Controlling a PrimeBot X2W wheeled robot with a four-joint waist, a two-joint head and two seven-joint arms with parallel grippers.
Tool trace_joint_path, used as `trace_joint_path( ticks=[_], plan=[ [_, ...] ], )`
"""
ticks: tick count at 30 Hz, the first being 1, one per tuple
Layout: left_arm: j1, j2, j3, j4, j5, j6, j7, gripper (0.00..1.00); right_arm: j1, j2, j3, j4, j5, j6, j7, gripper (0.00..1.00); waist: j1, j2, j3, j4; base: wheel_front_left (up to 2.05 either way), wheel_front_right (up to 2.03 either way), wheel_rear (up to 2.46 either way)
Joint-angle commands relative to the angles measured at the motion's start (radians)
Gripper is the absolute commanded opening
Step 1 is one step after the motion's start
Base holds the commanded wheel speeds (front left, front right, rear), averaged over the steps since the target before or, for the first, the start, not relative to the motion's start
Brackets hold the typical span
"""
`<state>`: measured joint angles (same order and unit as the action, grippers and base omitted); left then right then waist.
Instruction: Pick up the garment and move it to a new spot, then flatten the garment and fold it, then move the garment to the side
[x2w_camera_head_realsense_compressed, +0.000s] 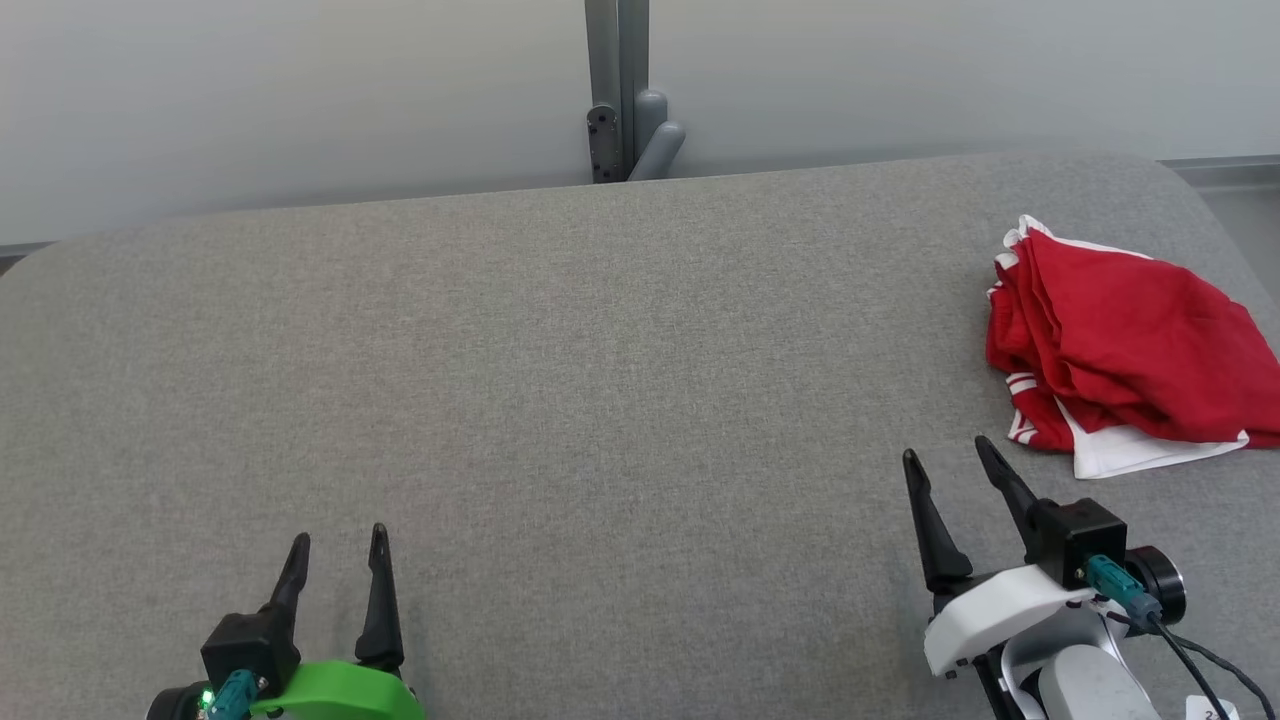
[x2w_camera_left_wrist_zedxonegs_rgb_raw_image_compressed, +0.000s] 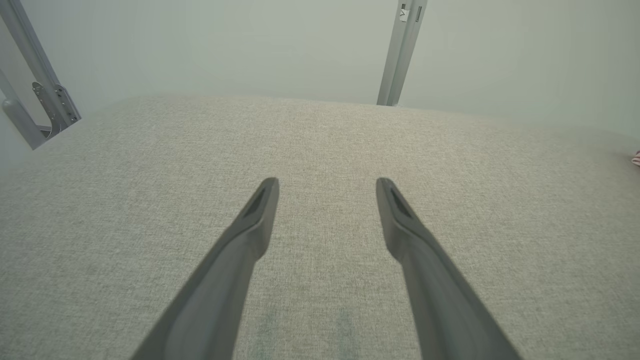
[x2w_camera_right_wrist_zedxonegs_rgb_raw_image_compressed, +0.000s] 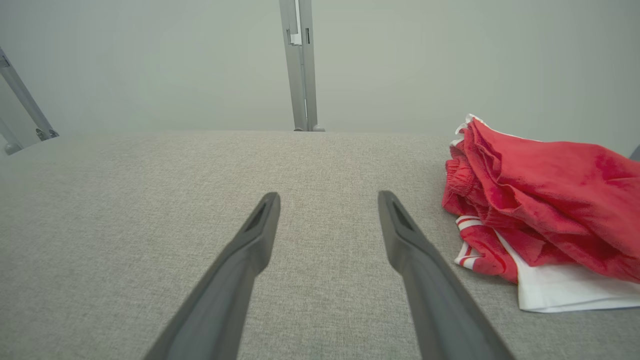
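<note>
The garment (x2w_camera_head_realsense_compressed: 1120, 350) is lying on the grey fabric-covered table (x2w_camera_head_realsense_compressed: 600, 400) just beyond and to the right of the right gripper (x2w_camera_head_realsense_compressed: 946, 448), near its right fingertip but not touching it. In the right wrist view it is sitting to the right of the fingers (x2w_camera_right_wrist_zedxonegs_rgb_raw_image_compressed: 415, 250), apart from them. The right gripper is standing with its fingers spread wide, gripping nothing. The left gripper (x2w_camera_head_realsense_compressed: 339, 534) is likewise standing spread and empty, with the garment lying well apart from it, far off to its right. The garment is lying folded in a layered bundle: red cloth is bunching in folds on top, white stripes on red are showing at the near corner, and a plain white layer is poking out underneath toward the right gripper. A small white tag (x2w_camera_head_realsense_compressed: 1215, 712) beside the right arm's cable is carrying marks too cut off to read.
</note>
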<state>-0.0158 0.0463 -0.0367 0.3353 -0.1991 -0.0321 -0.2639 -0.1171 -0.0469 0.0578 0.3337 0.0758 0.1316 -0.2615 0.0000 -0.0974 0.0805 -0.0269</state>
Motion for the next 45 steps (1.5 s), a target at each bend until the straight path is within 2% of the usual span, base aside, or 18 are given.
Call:
trace_joint_path(
  ticks=[1,5,10,17,45],
  plan=[
    [0.0,0.0,0.0,0.0,0.0,-0.002,0.0,0.0,0.0,0.0,0.0,0.0,0.0,0.0,0.0,0.0,0.0,0.0,0.001,0.0,0.0,0.0,0.0],
    [0.005,-0.002,0.003,0.035,-0.007,-0.003,0.003,0.0,0.014,0.004,-0.003,0.032,0.008,0.0,0.004,0.0,0.0,0.0,0.001,0.0,0.0,0.0,0.0],
    [-0.02,-0.002,0.024,0.043,-0.1,-0.009,0.038,0.0,-0.003,0.003,-0.025,0.04,0.11,0.0,0.038,0.0,0.0,0.0019,-0.001,0.001,0.0,0.0,0.0],
    [-0.034,-0.001,0.033,0.029,-0.231,-0.012,0.068,0.0,-0.013,0.002,-0.038,0.036,0.251,0.0,0.071,0.0,0.0,0.0001,0.002,0.003,0.0,0.0,0.0],
    [-0.081,0.002,0.075,-0.029,-0.653,-0.008,0.173,0.0,-0.05,0.0,-0.09,0.027,0.707,0.0,0.182,0.0,0.0,0.0,0.005,0.009,0.0,0.0,0.0]
  ],
)
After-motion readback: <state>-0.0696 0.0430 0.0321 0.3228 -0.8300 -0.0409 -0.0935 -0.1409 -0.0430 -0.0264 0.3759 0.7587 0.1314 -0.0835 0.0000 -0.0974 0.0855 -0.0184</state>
